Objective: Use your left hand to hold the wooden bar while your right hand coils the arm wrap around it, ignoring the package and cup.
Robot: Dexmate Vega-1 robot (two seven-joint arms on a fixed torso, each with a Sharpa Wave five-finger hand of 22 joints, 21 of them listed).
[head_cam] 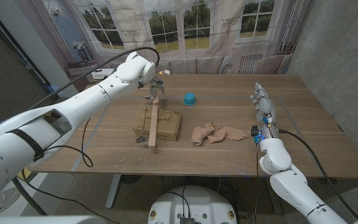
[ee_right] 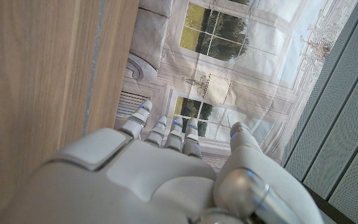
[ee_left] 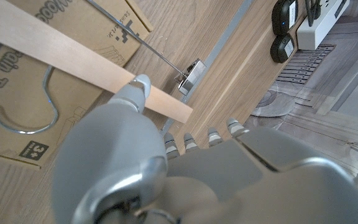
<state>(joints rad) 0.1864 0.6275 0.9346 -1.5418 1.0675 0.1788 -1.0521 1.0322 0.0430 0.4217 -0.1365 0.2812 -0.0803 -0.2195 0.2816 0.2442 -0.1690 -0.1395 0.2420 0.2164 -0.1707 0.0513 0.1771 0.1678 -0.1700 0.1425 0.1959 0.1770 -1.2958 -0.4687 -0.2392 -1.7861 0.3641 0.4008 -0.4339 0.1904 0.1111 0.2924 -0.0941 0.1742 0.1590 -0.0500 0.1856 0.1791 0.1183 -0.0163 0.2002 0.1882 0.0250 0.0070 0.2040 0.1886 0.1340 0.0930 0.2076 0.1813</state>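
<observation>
The wooden bar (head_cam: 153,121) lies flat across the cardboard package (head_cam: 169,124), its ends jutting out past it. My left hand (head_cam: 151,82) is over the bar's far end. In the left wrist view the thumb of my left hand (ee_left: 166,168) is over the bar (ee_left: 55,53) near its end, past the package's edge. The tan arm wrap (head_cam: 219,133) lies crumpled on the table, right of the package. My right hand (head_cam: 263,102) is held on its edge above the table at the right of the wrap, fingers straight and apart, holding nothing. From its wrist view, my right hand (ee_right: 166,174) faces the window backdrop.
A blue cup (head_cam: 190,98) stands behind the package toward mid-table. A wire hook (ee_left: 23,127) lies on the package. A small metal clip (ee_left: 190,74) sits by the grey tape line. The wooden table (head_cam: 303,149) has bare surface at the front right.
</observation>
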